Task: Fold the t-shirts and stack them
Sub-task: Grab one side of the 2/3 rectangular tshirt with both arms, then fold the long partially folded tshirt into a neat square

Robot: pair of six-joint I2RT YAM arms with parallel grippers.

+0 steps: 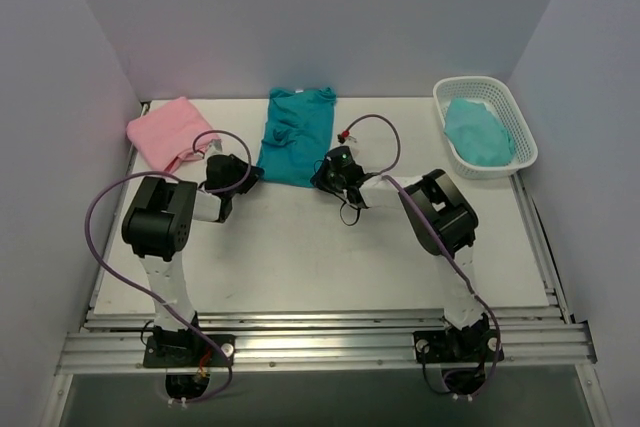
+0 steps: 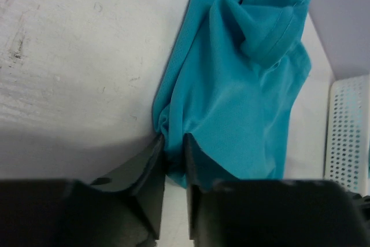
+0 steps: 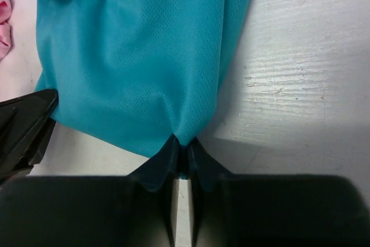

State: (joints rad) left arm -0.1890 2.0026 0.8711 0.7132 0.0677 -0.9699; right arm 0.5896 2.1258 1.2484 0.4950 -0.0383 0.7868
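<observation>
Left gripper (image 2: 173, 146): I am pinching the near left corner of the teal shirt (image 1: 295, 137), jaws closed on a bunch of hem.
Right gripper (image 3: 184, 146): I am clamping the near right corner of the same shirt, jaws almost together with cloth between them.
Teal shirt: it is lying at the far middle of the table (image 1: 330, 257) as a long narrow strip, sleeves tucked in (the far end is looking rumpled).
Pink shirt (image 1: 165, 132): it is sitting far left as a compact folded packet, near the teal one; I am judging it finished.
Basket (image 1: 492, 171): it is standing far right, holding a paler green cloth (image 1: 478, 132); I cannot tell whether that is another shirt.
Done: pink folded, teal narrowed lengthwise.
Remaining: I am expecting to carry the near edge over to the far edge, then stack teal on pink.
</observation>
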